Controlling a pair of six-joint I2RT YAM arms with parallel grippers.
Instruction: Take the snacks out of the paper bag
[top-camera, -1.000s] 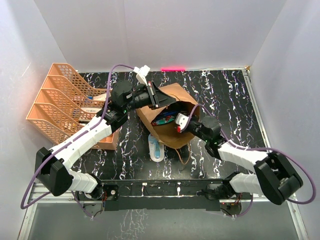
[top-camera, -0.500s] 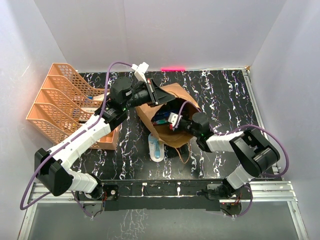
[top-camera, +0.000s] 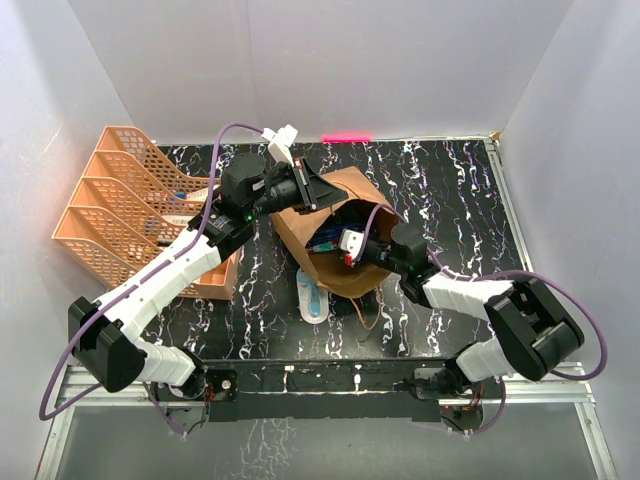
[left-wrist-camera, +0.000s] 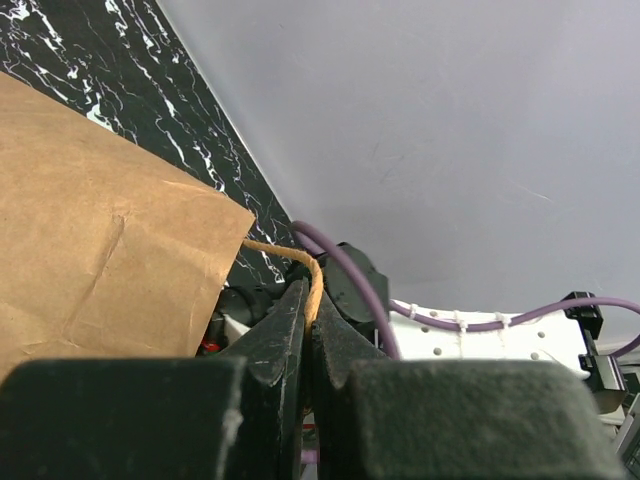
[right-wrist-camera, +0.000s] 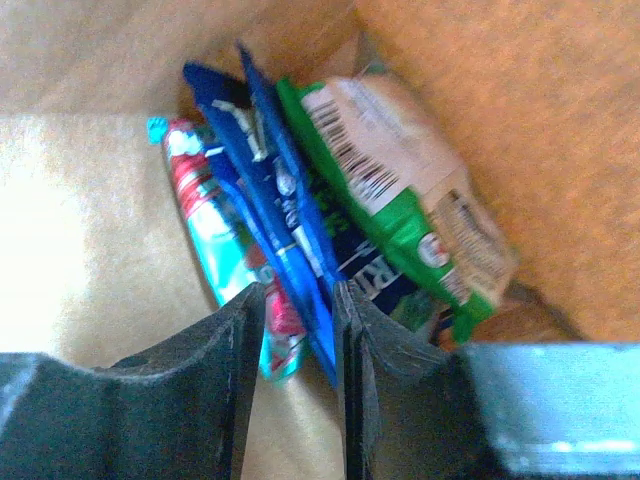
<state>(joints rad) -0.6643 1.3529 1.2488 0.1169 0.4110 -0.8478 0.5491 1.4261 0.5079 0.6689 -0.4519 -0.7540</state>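
Observation:
The brown paper bag (top-camera: 345, 275) lies on its side on the black marble table, mouth facing right and up. My left gripper (top-camera: 312, 190) is shut on one twisted paper handle (left-wrist-camera: 312, 275) at the bag's upper rim and holds the mouth open. My right gripper (top-camera: 348, 243) is inside the mouth, open. In the right wrist view its fingers (right-wrist-camera: 298, 300) straddle the lower ends of a dark blue packet (right-wrist-camera: 270, 200) and a teal-red packet (right-wrist-camera: 215, 220). A green bag (right-wrist-camera: 390, 190) leans to their right against the bag's inner wall (right-wrist-camera: 500, 100). Part of the snacks (top-camera: 326, 238) shows from above.
Orange mesh trays (top-camera: 120, 210) stand at the left, beside my left arm. A white and light-blue oblong item (top-camera: 312, 295) lies on the table just in front of the bag. The bag's other handle loop (top-camera: 372, 312) lies near my right arm.
My right gripper has moved left, deeper into the bag's mouth, and its arm has folded closer. My left gripper has kept its hold on the handle.

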